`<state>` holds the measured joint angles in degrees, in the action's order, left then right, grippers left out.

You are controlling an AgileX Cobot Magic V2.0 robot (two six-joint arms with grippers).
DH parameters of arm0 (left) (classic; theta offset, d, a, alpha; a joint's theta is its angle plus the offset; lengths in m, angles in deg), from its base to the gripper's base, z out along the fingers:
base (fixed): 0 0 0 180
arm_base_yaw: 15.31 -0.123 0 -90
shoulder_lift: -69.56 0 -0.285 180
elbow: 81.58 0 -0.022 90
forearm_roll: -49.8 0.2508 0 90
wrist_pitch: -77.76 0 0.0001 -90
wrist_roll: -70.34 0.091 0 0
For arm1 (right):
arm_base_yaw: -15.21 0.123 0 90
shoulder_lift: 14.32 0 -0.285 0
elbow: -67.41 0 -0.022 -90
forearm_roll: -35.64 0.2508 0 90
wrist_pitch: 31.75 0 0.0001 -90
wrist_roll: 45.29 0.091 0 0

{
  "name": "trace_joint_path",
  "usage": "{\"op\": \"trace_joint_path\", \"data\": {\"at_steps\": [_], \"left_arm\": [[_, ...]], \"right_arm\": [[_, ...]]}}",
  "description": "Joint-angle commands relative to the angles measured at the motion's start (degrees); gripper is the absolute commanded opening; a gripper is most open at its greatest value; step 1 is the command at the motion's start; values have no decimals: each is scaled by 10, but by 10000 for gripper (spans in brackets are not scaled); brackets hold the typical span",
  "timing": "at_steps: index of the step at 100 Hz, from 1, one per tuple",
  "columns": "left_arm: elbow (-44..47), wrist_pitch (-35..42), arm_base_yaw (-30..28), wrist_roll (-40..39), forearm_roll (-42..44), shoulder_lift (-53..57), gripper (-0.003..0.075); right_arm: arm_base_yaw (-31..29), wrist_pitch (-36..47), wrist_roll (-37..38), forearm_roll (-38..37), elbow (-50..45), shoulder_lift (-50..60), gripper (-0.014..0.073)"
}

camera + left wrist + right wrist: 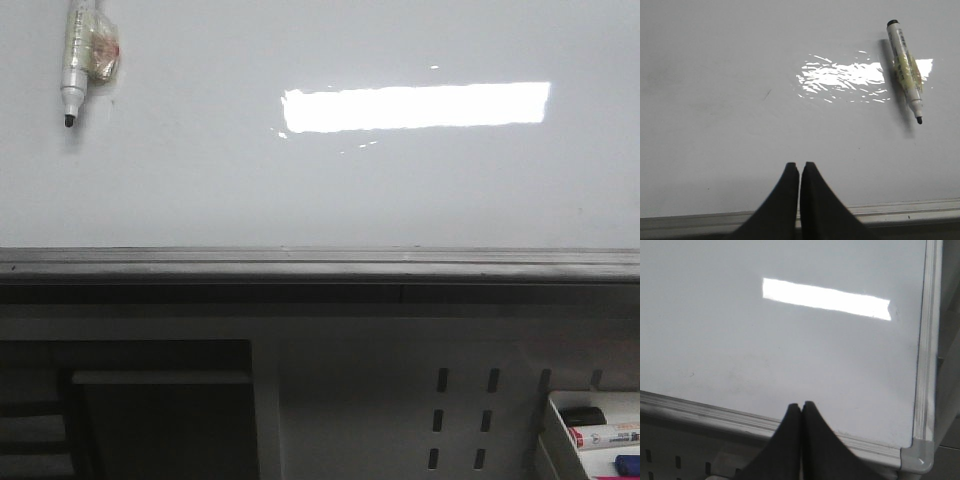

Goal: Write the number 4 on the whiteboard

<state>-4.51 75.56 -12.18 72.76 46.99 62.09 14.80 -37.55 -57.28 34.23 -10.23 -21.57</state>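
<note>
Fingertips [791,172] pressed together in wrist views only; marker [78,60] on whiteboard [200,170].

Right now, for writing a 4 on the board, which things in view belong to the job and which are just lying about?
Belongs to the job:
- whiteboard, no 4 on it yet
- uncapped marker stuck on the board
- left gripper and right gripper, both shut, empty

Lying about:
- tray with spare markers
- perforated panel
</note>
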Motion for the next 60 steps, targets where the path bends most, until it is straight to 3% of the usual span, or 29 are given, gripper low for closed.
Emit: {"op": "trace_joint_path", "data": {"at_steps": [1, 13, 36, 60], "left_arm": [[16, 42, -1, -5, -1, 15, -20], [15, 44, -1, -5, -1, 15, -20], [15, 44, -1, -5, -3, 15, -20], [-28, 55, -1, -5, -61, 15, -20]], "right_arm": [[-2, 51, 0, 14, -12, 12, -64], [-2, 51, 0, 67, -12, 12, -64], [-2, 77, 0, 92, -12, 12, -64], [-2, 89, 0, 197, 44, 12, -64]]}}
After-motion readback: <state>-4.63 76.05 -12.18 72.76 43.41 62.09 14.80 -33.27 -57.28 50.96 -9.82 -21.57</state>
